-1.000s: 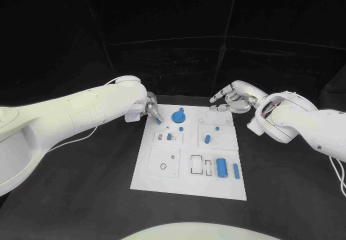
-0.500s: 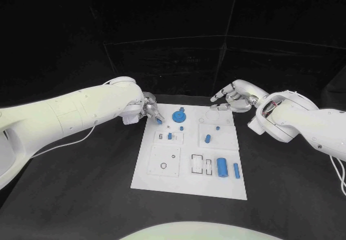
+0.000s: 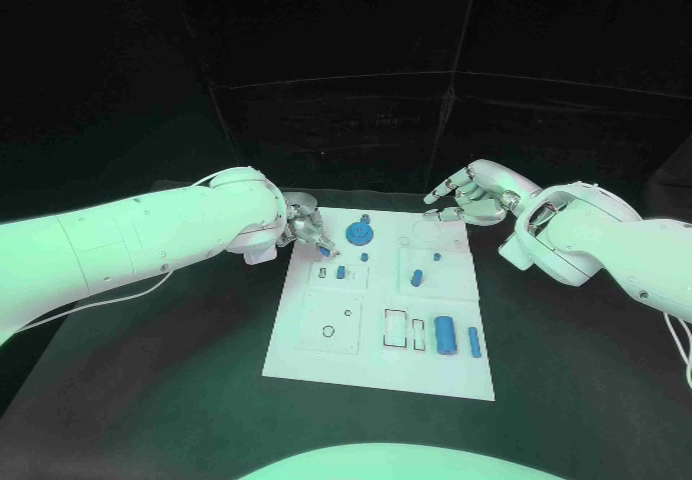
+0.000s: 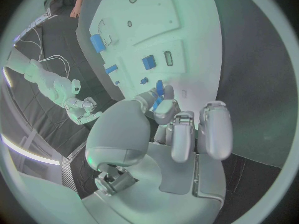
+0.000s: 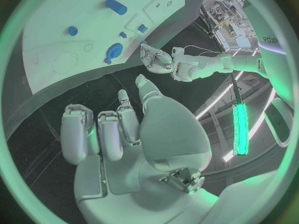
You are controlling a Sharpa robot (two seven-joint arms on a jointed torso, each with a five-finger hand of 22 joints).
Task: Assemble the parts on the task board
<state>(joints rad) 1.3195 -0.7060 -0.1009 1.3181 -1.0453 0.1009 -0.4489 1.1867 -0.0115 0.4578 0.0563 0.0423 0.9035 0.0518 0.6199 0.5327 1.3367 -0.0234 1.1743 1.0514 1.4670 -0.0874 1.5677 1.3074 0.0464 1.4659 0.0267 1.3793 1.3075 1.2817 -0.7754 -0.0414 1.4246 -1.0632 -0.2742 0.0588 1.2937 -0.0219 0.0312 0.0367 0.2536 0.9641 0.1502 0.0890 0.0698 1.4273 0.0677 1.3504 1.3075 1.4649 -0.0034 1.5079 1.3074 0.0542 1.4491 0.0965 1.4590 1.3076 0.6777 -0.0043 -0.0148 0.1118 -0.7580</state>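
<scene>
Task board: the white task board (image 3: 378,340) lies flat mid-table, far end away from me, recesses facing up so parts can drop in.
Held part: a small blue part (image 3: 320,241) is pinched at my left fingertips (image 4: 163,108), just over the board's far left corner; I judge it is being carried toward a recess.
Other parts: a blue round piece (image 3: 358,235) stands near the far edge; a blue cylinder (image 3: 444,336) and a slim blue bar (image 3: 473,342) lie at the near right, apparently waiting.
Left hand: my left hand (image 3: 300,228) grips the part in a narrow pinch, remaining fingers loosely curled.
Right hand: my right hand (image 3: 472,196) hovers off the far right corner, fingers apart, holding nothing, touching nothing.
</scene>
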